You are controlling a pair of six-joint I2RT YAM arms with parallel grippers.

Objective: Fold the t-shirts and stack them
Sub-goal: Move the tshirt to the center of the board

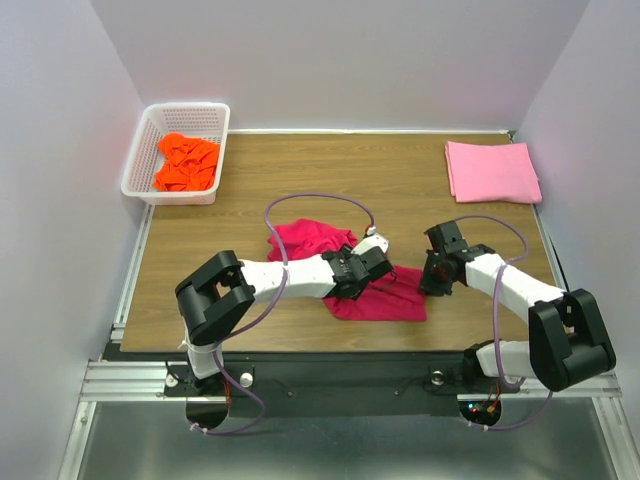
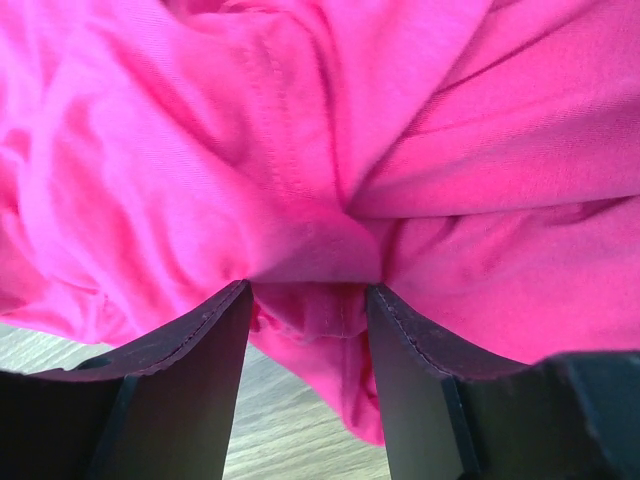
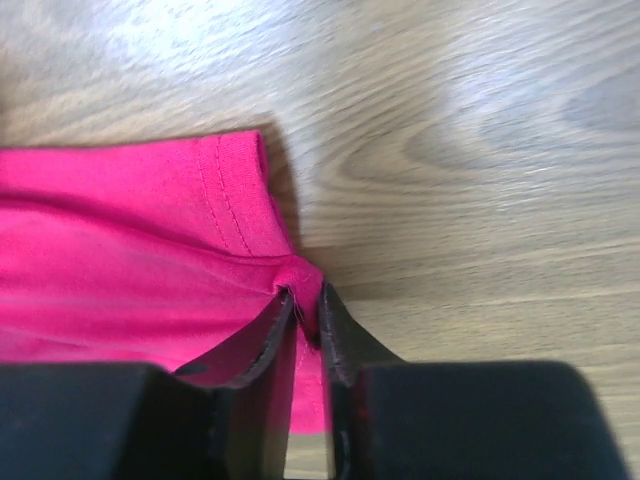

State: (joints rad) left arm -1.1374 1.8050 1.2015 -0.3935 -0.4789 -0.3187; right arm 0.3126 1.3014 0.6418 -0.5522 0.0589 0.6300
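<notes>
The crimson-red t-shirt (image 1: pixel 308 240) lies crumpled at the middle of the table. My left gripper (image 1: pixel 372 262) rests on top of it with its jaws apart. In the left wrist view a fold of the red cloth (image 2: pixel 300 150) hangs loosely between the fingers (image 2: pixel 190 360). My right gripper (image 1: pixel 432 280) is at the shirt's right edge, shut on a pinch of the hemmed border (image 3: pixel 240 215). The light pink t-shirt (image 1: pixel 492 172) lies folded flat at the back right. The bright orange t-shirt (image 1: pixel 187 162) is bunched inside the basket.
A white lattice basket (image 1: pixel 185 108) stands at the back left corner of the wooden table (image 1: pixel 330 170). White walls close in the left, back and right sides.
</notes>
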